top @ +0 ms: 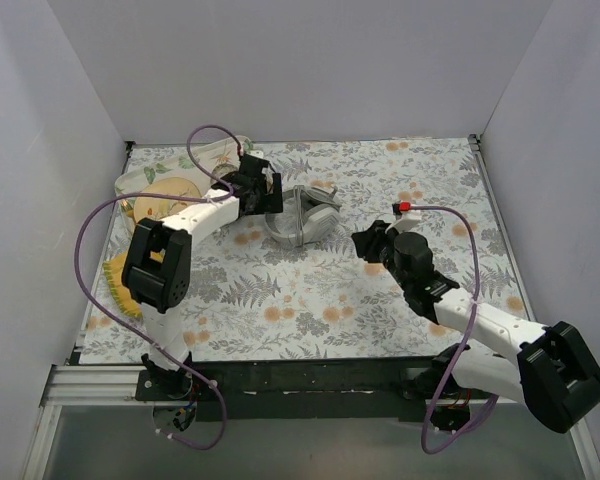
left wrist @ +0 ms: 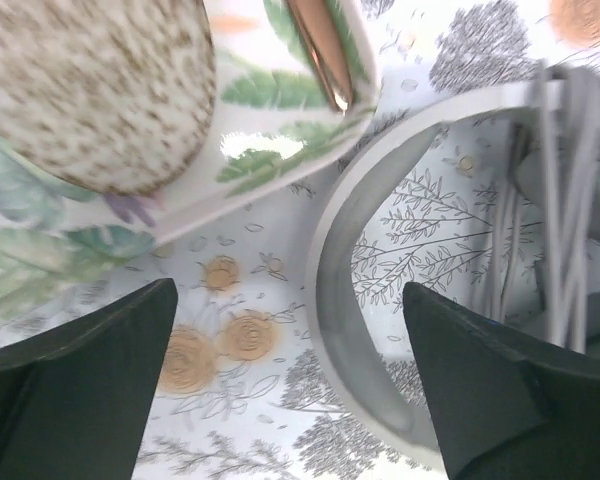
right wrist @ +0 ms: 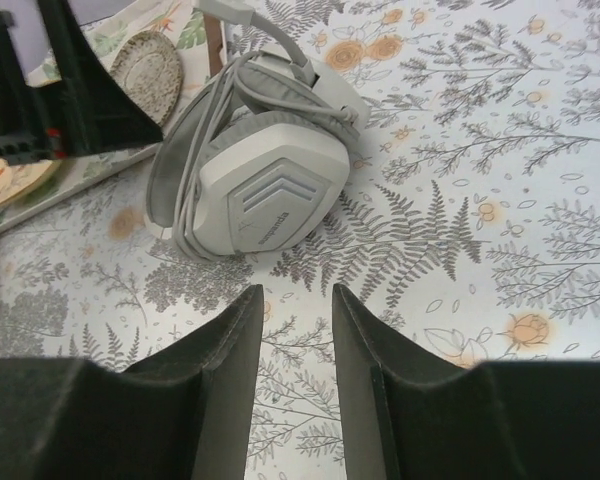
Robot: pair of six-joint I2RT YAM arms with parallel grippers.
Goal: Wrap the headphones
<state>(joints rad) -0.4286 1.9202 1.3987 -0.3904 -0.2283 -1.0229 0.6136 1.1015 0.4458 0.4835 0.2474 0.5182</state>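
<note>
The light grey headphones (top: 302,215) lie on the floral tablecloth at the middle back, folded, with the thin grey cable wound around the earcups. In the right wrist view an earcup (right wrist: 270,185) faces me with cable loops (right wrist: 185,200) at its left side. My left gripper (top: 267,196) is open wide at the headphones' left side; in its wrist view (left wrist: 290,290) the arched headband (left wrist: 330,280) runs between the spread fingers and the wound cable (left wrist: 560,200) is at the right. My right gripper (top: 365,243) is slightly open and empty (right wrist: 296,292), a short way to the right of the earcup.
A leaf-patterned tray (top: 145,180) sits at the back left, close behind the left gripper. It holds a speckled dish (left wrist: 90,90) and a copper spoon (left wrist: 320,50). A yellow object (top: 115,275) lies by the left arm. White walls enclose three sides.
</note>
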